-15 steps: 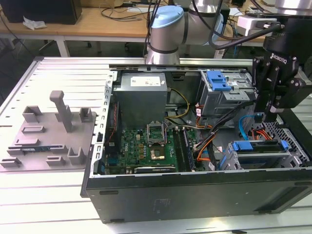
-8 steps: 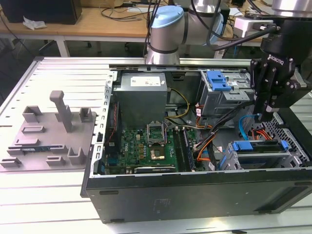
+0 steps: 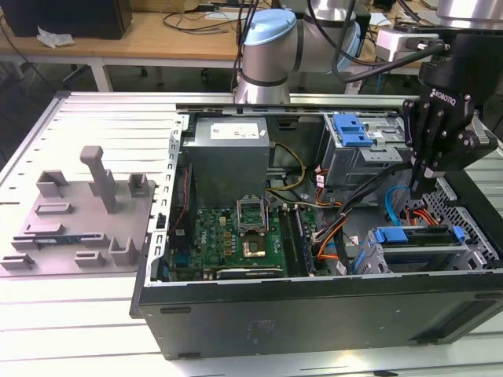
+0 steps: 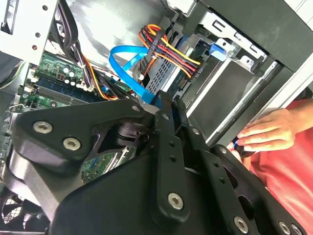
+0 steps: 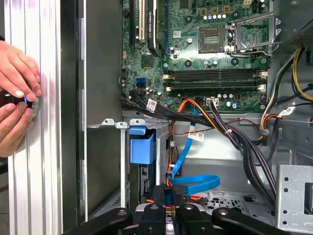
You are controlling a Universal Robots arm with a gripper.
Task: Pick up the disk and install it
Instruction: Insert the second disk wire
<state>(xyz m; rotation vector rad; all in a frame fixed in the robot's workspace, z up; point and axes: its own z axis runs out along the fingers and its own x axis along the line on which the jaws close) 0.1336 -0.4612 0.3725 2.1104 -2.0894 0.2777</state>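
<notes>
The disk [image 3: 416,236], a grey drive in a bright blue carrier, sits in the lower drive cage at the front corner of the open computer case [image 3: 314,314], on the exterior view's right. Its blue carrier end [image 5: 142,147] shows in the first wrist view. My gripper [image 3: 414,187] hangs just above and behind the disk, fingers pointing down and shut. The fingertips [image 4: 166,110] stand together in the second wrist view. A blue data cable [image 5: 193,183] loops right at the fingertips; I cannot tell whether they touch it.
An upper drive cage with a fixed blue tab [image 3: 350,129] stands behind the gripper. Bundles of orange, black and yellow wires [image 5: 215,122] run past the motherboard [image 3: 244,236]. A person's hands [image 5: 17,93] rest on the aluminium table outside the case wall. A grey fixture [image 3: 86,212] lies on the exterior view's left.
</notes>
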